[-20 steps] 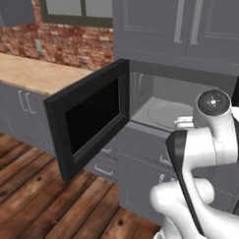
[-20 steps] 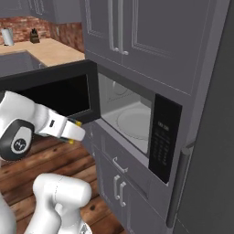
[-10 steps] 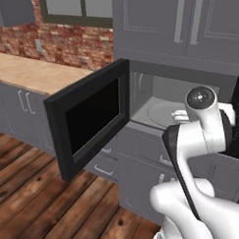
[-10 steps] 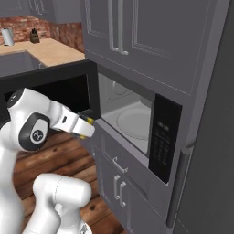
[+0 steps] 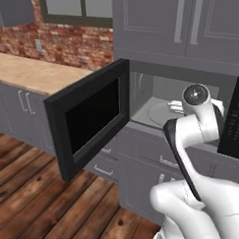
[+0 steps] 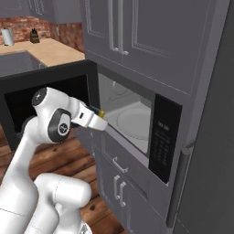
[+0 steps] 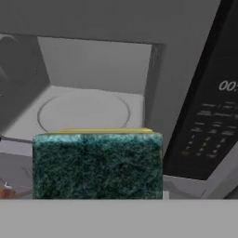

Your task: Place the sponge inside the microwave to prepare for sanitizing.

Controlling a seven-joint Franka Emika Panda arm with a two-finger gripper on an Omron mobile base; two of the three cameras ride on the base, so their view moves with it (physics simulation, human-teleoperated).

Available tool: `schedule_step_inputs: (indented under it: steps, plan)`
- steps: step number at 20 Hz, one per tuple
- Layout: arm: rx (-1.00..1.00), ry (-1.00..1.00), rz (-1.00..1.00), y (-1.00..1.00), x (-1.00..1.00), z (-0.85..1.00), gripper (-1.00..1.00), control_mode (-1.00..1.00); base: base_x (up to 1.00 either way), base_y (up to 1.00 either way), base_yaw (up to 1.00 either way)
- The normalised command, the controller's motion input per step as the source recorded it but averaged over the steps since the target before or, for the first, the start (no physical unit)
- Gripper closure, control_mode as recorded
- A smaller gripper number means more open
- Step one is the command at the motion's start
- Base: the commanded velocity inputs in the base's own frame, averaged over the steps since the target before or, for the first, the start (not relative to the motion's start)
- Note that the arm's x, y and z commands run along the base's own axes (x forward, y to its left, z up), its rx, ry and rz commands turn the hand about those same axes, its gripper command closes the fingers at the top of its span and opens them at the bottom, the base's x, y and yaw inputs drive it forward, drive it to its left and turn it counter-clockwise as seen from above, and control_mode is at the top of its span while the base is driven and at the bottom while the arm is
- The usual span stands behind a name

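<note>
We have the hand (image 6: 101, 119) grasping the sponge (image 7: 97, 163). In the hand view the green scrub face fills the lower middle, with a thin yellow edge along its top. The fingers themselves are hidden behind it, so we judge the grip from the sponge sitting fixed in front of the camera. In the right base view a bit of yellow shows at the hand's tip.

Key relation: the microwave (image 6: 137, 123) cavity lies straight ahead of the hand, along its pointing direction. The hand view looks directly into the light grey interior, with the round turntable (image 7: 83, 111) just beyond and above the sponge's top edge. The sponge's long axis runs crosswise to the approach, parallel to the cavity's front opening.

In the right base view the hand is at the mouth of the opening, near its left side, about level with the cavity floor. The door (image 5: 89, 120) is swung wide open to the left, well apart from the hand's path. The button panel (image 7: 207, 116) sits to the right of the opening.

Sponge is not yet inside, we judge. Next move needs a straight push forward over the front lip to the turntable, then release. Risk: the sponge's width clipping the right-hand frame beside the panel.
</note>
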Motion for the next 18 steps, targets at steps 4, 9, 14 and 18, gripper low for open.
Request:
schedule_step_inputs:
  steps: [4, 9, 14, 18]
  plan:
    - [0.09, -0.02, 0.02, -0.21, 0.36, -0.25, 1.00, -1.00, 0.00, 0.00, 0.00]
    - [0.05, 0.00, 0.01, -0.13, 0.35, -0.40, 1.00, -1.00, 0.00, 0.00, 0.00]
    - [0.00, 0.00, 0.00, 0.00, 0.38, -0.28, 1.00, -1.00, 0.00, 0.00, 0.00]
    - [0.00, -0.01, 0.00, -0.04, 0.34, -0.18, 1.00, -1.00, 0.00, 0.00, 0.00]
